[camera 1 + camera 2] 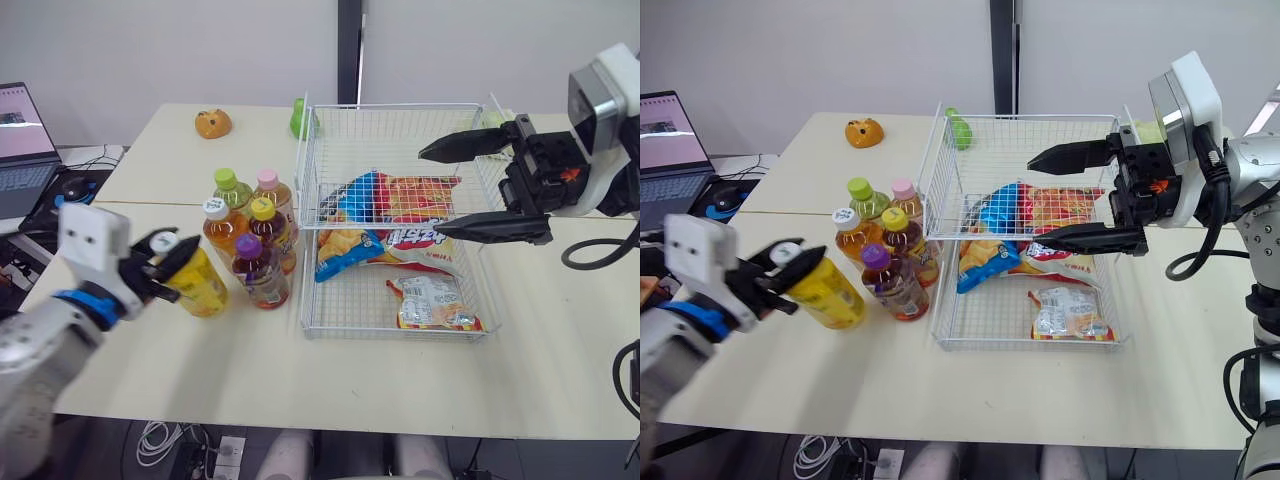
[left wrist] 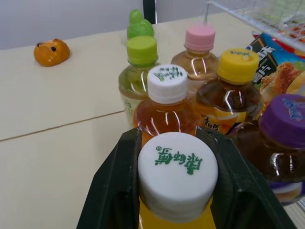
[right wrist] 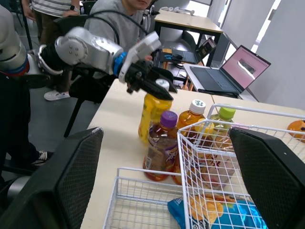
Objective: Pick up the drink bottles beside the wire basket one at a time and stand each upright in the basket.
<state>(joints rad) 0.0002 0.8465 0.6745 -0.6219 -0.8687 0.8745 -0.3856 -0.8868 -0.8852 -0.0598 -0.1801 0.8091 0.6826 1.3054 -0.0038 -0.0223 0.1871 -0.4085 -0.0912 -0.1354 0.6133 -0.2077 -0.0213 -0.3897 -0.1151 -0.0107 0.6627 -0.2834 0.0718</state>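
A yellow drink bottle [image 1: 198, 285] with a white cap [image 2: 177, 172] stands tilted on the table, left of the wire basket [image 1: 400, 120]. My left gripper [image 1: 168, 258] is shut on its neck, one finger [image 2: 112, 186] on each side of the cap. Several more bottles cluster between it and the basket: green cap [image 1: 228, 181], pink cap [image 1: 267, 179], white cap [image 1: 216, 209], yellow cap [image 1: 262, 209], purple cap [image 1: 248, 246]. My right gripper [image 1: 482, 190] hangs open above the basket's right half, holding nothing.
Snack bags [image 1: 395, 225] lie flat in the basket. An orange toy [image 1: 213, 123] and a green toy [image 1: 301, 118] sit at the table's far side. A laptop [image 1: 22, 125] stands off to the left. A seated person [image 3: 119, 12] is behind the table in the right wrist view.
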